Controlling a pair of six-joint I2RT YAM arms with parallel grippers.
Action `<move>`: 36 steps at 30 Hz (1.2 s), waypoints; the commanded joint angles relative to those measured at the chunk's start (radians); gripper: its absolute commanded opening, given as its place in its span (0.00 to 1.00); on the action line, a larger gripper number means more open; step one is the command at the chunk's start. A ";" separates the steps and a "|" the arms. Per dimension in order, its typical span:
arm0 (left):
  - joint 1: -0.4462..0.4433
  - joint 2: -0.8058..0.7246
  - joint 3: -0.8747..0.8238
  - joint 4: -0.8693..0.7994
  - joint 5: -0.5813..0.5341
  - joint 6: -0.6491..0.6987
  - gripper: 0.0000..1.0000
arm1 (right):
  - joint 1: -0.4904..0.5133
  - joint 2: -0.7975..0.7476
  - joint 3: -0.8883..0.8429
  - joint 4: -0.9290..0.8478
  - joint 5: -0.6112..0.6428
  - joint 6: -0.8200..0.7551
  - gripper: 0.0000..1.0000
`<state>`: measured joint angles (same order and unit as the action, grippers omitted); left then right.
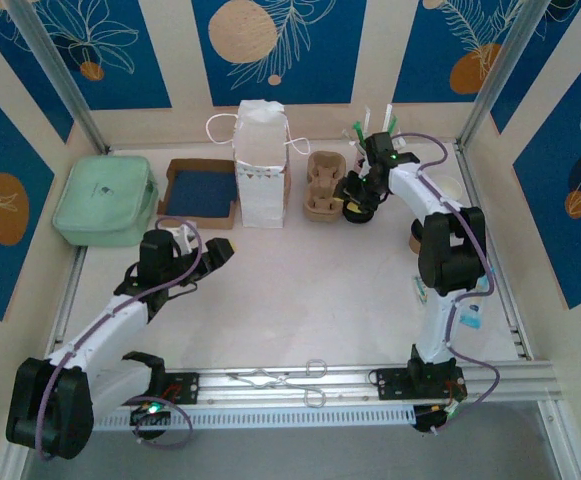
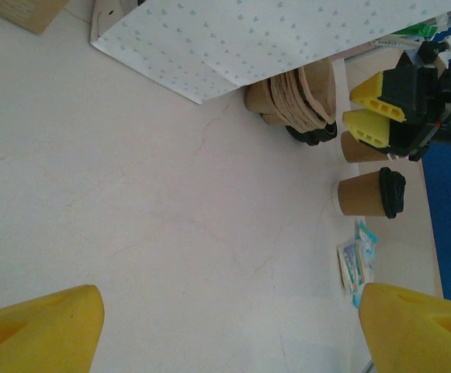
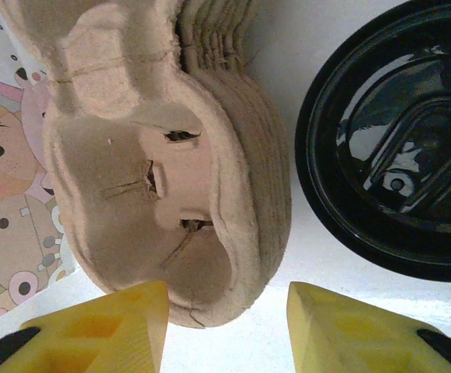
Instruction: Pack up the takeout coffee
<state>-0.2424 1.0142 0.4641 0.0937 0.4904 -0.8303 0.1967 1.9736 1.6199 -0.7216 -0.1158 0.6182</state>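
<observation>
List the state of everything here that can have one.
paper bag, upright.
carrier stack, nested, beside the paper bag.
takeout coffee, upright, lid on.
green pouch, closed.
left claw, open, empty.
right claw, partly apart over the carrier stack's edge; grip unclear.

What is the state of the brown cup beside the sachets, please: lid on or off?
On. In the left wrist view a black lid caps the takeout coffee; no white rim shows.
</observation>
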 commanded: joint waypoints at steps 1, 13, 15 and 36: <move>0.012 -0.016 -0.008 0.024 0.020 0.001 0.86 | 0.010 0.018 0.033 -0.009 -0.013 0.009 0.44; 0.015 -0.015 0.003 0.014 0.019 0.004 0.85 | 0.013 0.054 0.044 0.006 -0.033 0.019 0.43; 0.015 -0.014 0.003 0.015 0.019 0.006 0.85 | 0.015 0.056 0.046 0.007 -0.036 0.020 0.43; 0.024 -0.025 -0.005 0.011 0.024 0.011 0.85 | 0.020 0.082 0.069 0.004 -0.048 0.020 0.39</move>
<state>-0.2329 1.0084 0.4629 0.0937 0.4908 -0.8299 0.2092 2.0411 1.6547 -0.7063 -0.1394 0.6331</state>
